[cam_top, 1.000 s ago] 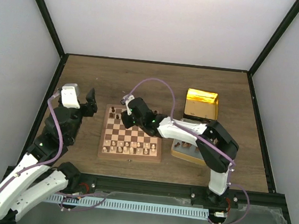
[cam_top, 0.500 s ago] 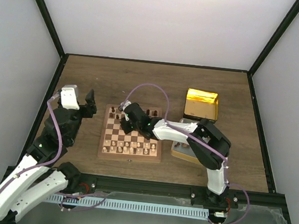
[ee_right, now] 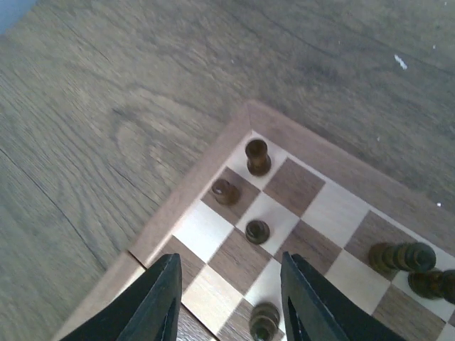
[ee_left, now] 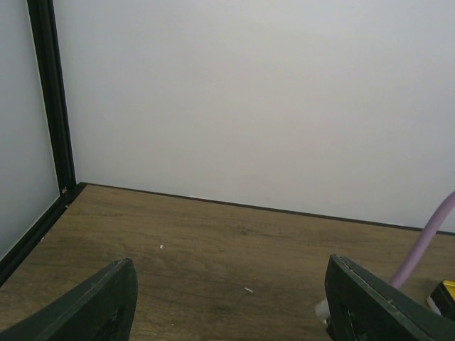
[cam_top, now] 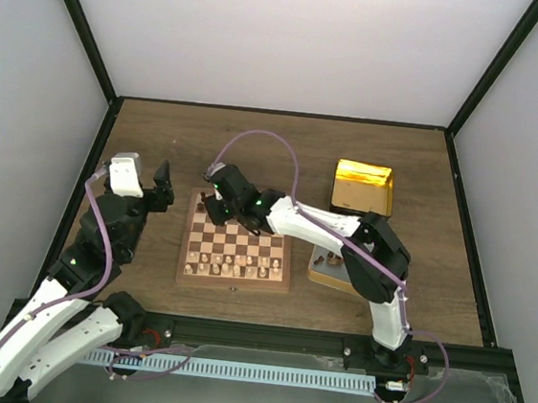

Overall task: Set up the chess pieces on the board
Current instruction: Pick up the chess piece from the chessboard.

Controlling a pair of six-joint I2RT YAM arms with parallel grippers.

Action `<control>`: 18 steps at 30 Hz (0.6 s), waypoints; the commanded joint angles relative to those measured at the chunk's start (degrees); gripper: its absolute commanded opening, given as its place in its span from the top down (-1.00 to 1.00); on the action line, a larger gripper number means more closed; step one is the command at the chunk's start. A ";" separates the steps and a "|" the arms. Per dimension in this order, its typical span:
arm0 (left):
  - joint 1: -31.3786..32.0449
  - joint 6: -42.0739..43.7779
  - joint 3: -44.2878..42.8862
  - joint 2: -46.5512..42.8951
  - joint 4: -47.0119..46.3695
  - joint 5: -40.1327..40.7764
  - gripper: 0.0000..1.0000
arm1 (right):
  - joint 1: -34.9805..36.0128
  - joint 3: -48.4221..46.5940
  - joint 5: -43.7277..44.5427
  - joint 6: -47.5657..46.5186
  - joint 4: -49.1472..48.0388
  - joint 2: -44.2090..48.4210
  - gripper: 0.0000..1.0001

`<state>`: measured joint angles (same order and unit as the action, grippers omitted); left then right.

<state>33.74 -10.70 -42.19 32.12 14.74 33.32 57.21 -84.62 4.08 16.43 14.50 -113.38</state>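
Observation:
The board (cam_top: 280, 260) lies mid-table, with pale chessmen on its near rows. My right gripper (cam_top: 215, 209) hovers open and empty over the board's far left corner. In the right wrist view its fingers (ee_right: 153, 301) frame the corner of the board (ee_right: 196, 181), where three dark chess pieces stand close together (ee_right: 257, 157), (ee_right: 225, 191), (ee_right: 257, 231). More dark pieces stand further along (ee_right: 264, 321), (ee_right: 402, 256). My left gripper (cam_top: 162, 186) is open and empty above bare table left of the board. Its fingers (ee_left: 99, 305) show only wood between them.
A gold tin lid (cam_top: 363, 187) lies at the back right. A second gold tin (cam_top: 327, 269) holding loose chessmen sits under my right arm, beside the board's right edge. A purple cable (cam_top: 265, 143) arches over the board. The back wall (ee_left: 242, 106) stands close behind my left gripper.
My right gripper has barely moved and is still over the board's far left corner. My left arm has not moved.

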 commanded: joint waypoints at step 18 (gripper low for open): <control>-0.16 -0.81 0.74 -1.71 0.42 2.63 -0.48 | 0.01 -9.28 -1.72 5.96 15.31 -6.24 0.54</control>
<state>33.74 -11.55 -41.91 30.79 15.18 35.40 57.19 -91.09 2.15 21.93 30.11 -119.68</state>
